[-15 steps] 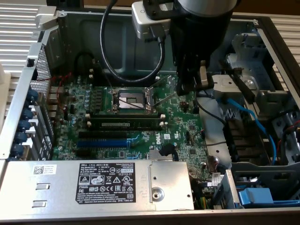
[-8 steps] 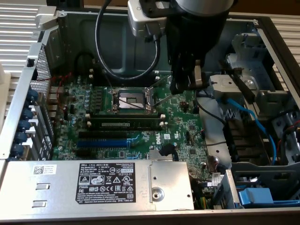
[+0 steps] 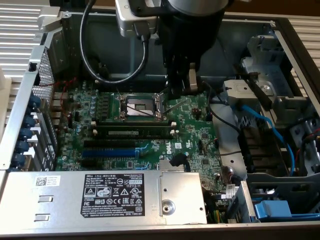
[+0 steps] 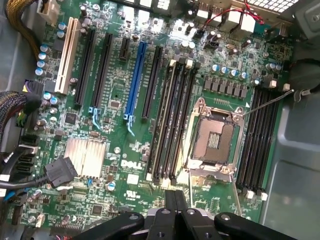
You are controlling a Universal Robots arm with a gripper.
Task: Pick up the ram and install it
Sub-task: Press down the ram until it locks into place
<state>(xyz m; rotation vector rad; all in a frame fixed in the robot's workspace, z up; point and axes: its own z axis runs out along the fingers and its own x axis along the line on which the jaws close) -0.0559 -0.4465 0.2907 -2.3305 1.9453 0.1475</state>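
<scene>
Closest to the exterior cam is a big silver box (image 3: 100, 197) w/ a white sticker, at the front of the open PC case (image 3: 20, 120). Behind it lies the green board (image 3: 192, 135).

Up close in the wrist view, the fingers (image 4: 170, 205) are squeezed tight together, w/ nothing between them. In the exterior view they hang just over the board (image 3: 193, 80), by the exterior view's right side of the square chip socket (image 3: 140, 106).

The ram (image 3: 132, 133) is a long thin stick w/ a white strip on it. It sits along the black slots just in front of the socket, between the little white clips (can't tell if it's pushed all the way in). It is near the fingers but not touching them.

A blue slot (image 3: 110, 151) lies a bit closer to the silver box. Blue cables (image 3: 265, 125) run down the exterior view's right side.
</scene>
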